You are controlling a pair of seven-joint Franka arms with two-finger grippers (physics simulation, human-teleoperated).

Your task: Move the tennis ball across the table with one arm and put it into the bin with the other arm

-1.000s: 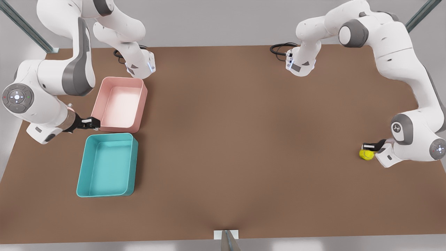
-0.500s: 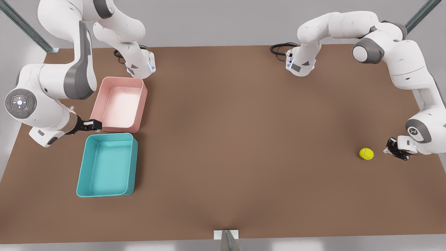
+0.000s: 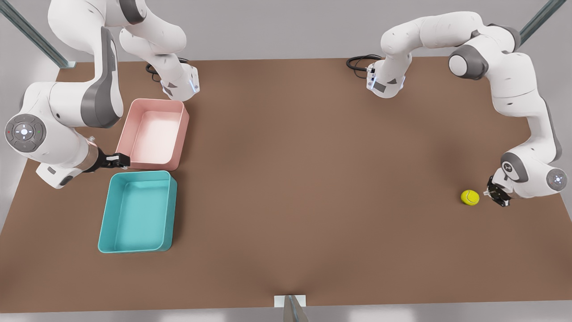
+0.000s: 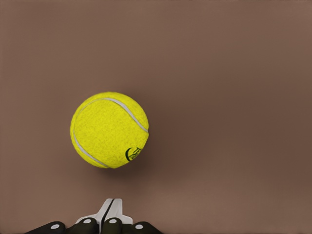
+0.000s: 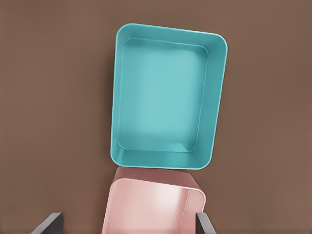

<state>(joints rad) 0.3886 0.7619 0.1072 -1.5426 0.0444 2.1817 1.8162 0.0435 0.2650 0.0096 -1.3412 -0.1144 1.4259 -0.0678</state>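
1. Tennis ball [image 3: 469, 197] sits loose on the table [image 3: 313, 179], right side of the front view, mid height, well apart from both tubs. In the left wrist view the ball [image 4: 109, 129] shows its pale seam and a small logo.
2. Handling guess: light, fuzzy so decent friction, slightly springy, round so it rolls at any nudge. Best taken across its widest middle, fingers either side, or pushed squarely from behind.
3. Left gripper [image 3: 495, 195] is just beside the ball on its right, not touching. Fingers [image 4: 108, 212] look pressed together, holding nothing.
4. Bin [image 3: 137, 212], teal, lower left of the front view, nothing in it; also in the right wrist view [image 5: 168, 117].
5. Pink tub [image 3: 154, 134] just above the bin, nearly touching.
6. Right gripper [image 3: 117, 160] waits by the pink tub's lower left corner, fingers [image 5: 47, 223] spread wide, holding nothing.
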